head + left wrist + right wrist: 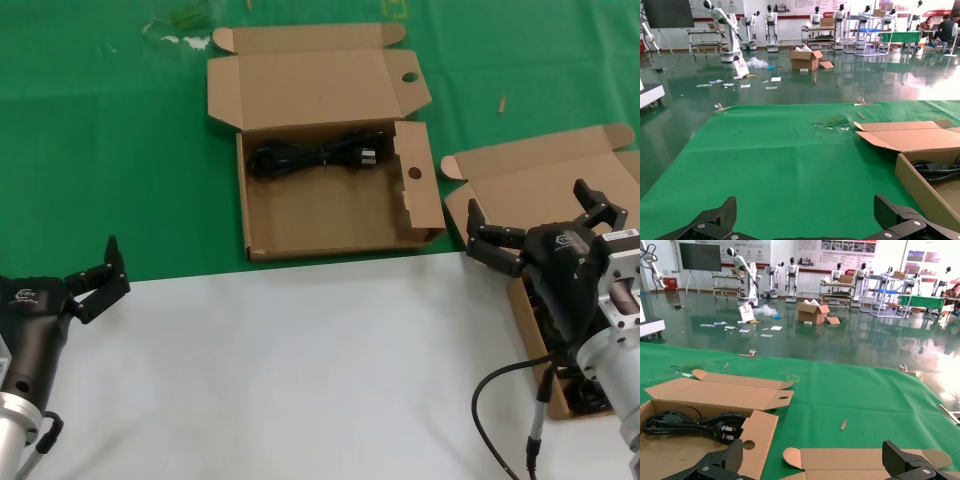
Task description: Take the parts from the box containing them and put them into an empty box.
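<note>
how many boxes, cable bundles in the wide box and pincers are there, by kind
boxes: 2, the wide box and the narrow box
cable bundles in the wide box: 1
pincers: 2, left pincer and right pincer, both open
total: 5

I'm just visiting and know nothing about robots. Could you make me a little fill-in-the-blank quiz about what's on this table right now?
1. The wide box with round finger holes holds ____ coiled black cable.
2. The right gripper hovers over the narrower box with its fingers ____.
3. The left gripper, parked over the white sheet, holds ____.
4. Both boxes have their lids ____.

Missing words: one; open; nothing; open
</note>
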`<state>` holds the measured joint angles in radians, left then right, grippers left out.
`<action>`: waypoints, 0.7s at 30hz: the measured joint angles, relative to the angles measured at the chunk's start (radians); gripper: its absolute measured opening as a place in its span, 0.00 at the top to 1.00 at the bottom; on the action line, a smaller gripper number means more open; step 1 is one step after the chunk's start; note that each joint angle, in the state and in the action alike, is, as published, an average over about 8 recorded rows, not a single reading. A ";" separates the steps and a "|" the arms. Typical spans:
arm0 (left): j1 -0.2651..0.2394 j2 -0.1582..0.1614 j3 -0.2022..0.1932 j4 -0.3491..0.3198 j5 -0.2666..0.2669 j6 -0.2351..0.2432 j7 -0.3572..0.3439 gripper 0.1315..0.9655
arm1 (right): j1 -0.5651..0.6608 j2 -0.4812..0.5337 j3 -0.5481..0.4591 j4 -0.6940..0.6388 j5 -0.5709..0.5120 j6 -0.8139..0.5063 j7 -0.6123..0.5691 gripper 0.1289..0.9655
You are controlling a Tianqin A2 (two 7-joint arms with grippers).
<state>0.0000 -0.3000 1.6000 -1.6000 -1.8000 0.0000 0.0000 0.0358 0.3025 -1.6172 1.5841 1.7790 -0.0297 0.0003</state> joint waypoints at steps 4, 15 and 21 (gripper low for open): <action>0.000 0.000 0.000 0.000 0.000 0.000 0.000 0.00 | 0.000 0.000 0.000 0.000 0.000 0.000 0.000 0.00; 0.000 0.000 0.000 0.000 0.000 0.000 0.000 0.00 | 0.000 0.000 0.000 0.000 0.000 0.000 0.000 0.00; 0.000 0.000 0.000 0.000 0.000 0.000 0.000 0.00 | 0.000 0.000 0.000 0.000 0.000 0.000 0.000 0.00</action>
<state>0.0000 -0.3000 1.6000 -1.6000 -1.8000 0.0000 0.0000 0.0358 0.3025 -1.6172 1.5841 1.7790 -0.0297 0.0003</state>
